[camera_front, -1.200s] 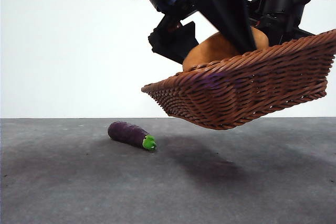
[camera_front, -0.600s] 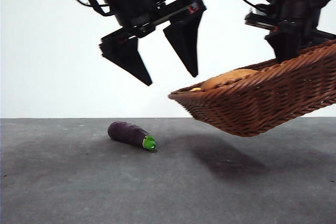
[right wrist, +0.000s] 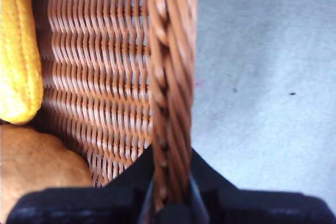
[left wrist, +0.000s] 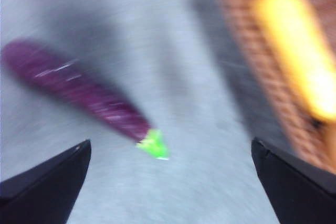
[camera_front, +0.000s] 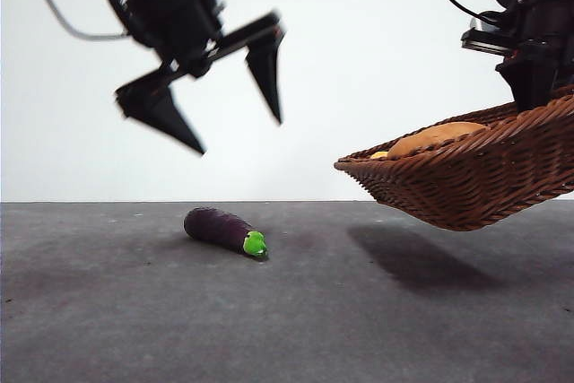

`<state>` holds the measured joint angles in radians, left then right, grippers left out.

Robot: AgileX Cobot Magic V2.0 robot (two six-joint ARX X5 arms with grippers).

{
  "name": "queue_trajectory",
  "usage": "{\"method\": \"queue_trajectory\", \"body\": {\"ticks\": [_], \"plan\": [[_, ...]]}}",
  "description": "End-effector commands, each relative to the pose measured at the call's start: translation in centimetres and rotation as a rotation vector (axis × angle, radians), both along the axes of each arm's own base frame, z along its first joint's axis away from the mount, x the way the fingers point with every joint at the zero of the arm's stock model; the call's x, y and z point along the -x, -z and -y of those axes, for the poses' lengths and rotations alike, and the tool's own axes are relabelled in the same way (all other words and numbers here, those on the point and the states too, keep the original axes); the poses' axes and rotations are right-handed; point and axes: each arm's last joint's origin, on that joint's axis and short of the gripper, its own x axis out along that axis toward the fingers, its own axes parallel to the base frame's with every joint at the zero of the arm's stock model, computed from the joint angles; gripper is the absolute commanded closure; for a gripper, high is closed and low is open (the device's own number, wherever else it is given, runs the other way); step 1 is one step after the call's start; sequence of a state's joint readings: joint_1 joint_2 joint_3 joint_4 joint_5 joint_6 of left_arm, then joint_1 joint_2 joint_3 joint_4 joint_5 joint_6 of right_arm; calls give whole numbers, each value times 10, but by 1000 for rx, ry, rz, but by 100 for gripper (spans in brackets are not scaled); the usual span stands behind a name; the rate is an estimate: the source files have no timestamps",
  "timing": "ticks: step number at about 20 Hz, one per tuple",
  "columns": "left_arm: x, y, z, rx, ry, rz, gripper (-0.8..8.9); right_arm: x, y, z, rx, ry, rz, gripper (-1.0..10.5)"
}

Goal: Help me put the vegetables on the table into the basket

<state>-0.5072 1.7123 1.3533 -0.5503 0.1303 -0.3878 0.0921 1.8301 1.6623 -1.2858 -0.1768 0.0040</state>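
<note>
Left gripper (camera_front: 235, 105) raised in mid-air, fingers (camera_front: 267, 69) spread wide; right gripper (right wrist: 169, 192) fingers clamped together, arm raised.

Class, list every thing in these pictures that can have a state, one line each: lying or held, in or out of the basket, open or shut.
eggplant: lying on its side on the table, outside the basket
basket: held tilted in the air by its rim
potato: inside the basket
yellow-orange vegetable: inside the basket, beside the potato
left gripper: open, empty, in the air above the eggplant
right gripper: shut on the basket rim
</note>
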Motion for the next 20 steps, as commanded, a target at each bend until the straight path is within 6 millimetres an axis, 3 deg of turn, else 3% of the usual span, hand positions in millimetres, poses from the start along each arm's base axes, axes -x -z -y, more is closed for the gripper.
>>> {"method": "queue_trajectory", "body": {"ticks": [1,6,15,20], "plan": [[-14,27,-6,27,-132,-122,249,1,-4,-2,-16,-23,15,959],[-34,56,-16,53,-278,-210,249,2,-4,-2,-14,-41,16,959],[-71,61,-1,-23,-297,-258,249,1,-5,-4,-85,-76,30,959],[-79,65,-5,-59,-365,-268,252,1,-5,-4,-91,-84,32,959]]}}
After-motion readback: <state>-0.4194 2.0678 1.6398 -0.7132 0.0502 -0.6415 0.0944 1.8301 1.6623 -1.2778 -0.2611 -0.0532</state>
